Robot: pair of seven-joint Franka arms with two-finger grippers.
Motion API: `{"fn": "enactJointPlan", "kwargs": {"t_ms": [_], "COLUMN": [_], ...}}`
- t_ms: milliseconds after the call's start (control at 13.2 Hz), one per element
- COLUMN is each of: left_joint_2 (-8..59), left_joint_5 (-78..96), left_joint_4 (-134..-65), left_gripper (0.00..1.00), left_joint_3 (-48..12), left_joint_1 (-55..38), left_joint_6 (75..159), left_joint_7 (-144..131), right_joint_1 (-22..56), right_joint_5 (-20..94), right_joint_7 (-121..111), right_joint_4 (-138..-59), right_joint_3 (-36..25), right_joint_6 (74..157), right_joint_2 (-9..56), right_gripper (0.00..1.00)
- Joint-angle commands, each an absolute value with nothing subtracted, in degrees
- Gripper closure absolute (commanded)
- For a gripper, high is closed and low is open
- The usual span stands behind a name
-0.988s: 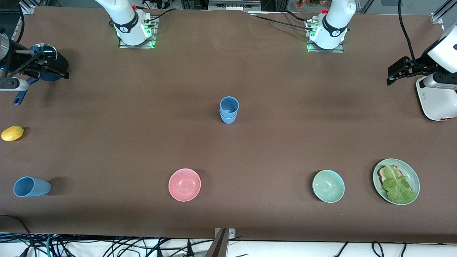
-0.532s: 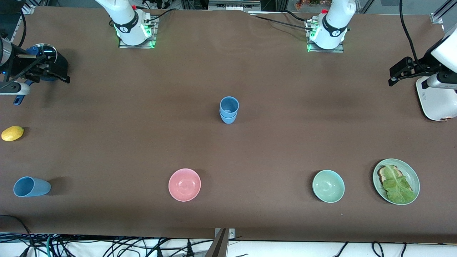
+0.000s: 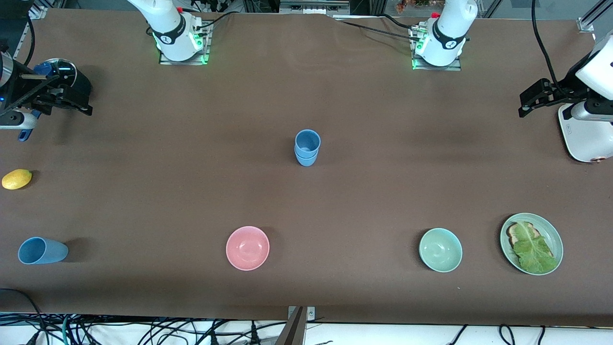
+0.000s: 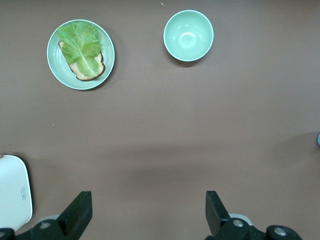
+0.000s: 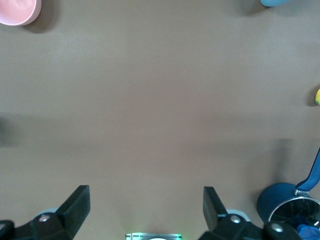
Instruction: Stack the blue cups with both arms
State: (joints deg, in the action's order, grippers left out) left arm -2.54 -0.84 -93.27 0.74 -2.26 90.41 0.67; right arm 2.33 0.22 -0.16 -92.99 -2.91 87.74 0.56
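Your jaws on both arms are spread wide and hold nothing. You can see this best in the two wrist views, where bare brown bench (image 3: pixel 383 191) shows between the black fingers.

Your left gripper (image 3: pixel 527 101) hangs up in the air at the left arm's end of the bench, just beside the white toaster (image 3: pixel 585 139). In the left wrist view, the left gripper (image 4: pixel 149 216) looks down on bare bench, with a corner of the toaster (image 4: pixel 14 192) at the edge.

Your right gripper (image 3: pixel 79 103) hangs up in the air at the right arm's end of the bench, beside the dark blue saucepan (image 3: pixel 58 72). In the right wrist view, the right gripper (image 5: pixel 146 212) touches nothing, and the saucepan (image 5: pixel 287 207) sits close by.

Two blue cups (image 3: pixel 307 147) stand in the middle of the bench, one sitting inside the other. They are well apart from both grippers.

A third blue cup (image 3: pixel 42 250) lies on its side near the front camera, at the right arm's end of the bench. A yellow lemon (image 3: pixel 17 178) sits between that cup and the saucepan.

A pink bowl (image 3: pixel 247 247), a green bowl (image 3: pixel 440 249) and a green plate (image 3: pixel 555 239) with bread and a lettuce leaf (image 3: pixel 532 249) sit in a row near the front camera.
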Motion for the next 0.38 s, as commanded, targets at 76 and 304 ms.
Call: {"fn": "enactJointPlan", "kwargs": {"t_ms": [76, 304], "left_joint_2": [-1.8, -1.8], "left_joint_5": [-0.8, -0.8], "left_joint_4": [-91.6, -91.4], "left_gripper": [0.0, 0.0], "left_joint_3": [1.0, 0.9], "left_joint_1": [-2.4, -2.4], "left_joint_6": [89.3, 89.3], "left_joint_7": [0.1, 0.0], "right_joint_1": [2.1, 2.1], "right_joint_5": [1.4, 1.5], "right_joint_7": [-0.5, -0.5], "right_joint_4": [-92.4, -92.4], "right_joint_3": [-3.3, -3.3], "right_joint_6": [88.9, 89.1], "right_joint_2": [0.6, 0.5], "right_gripper": [0.0, 0.0]}}
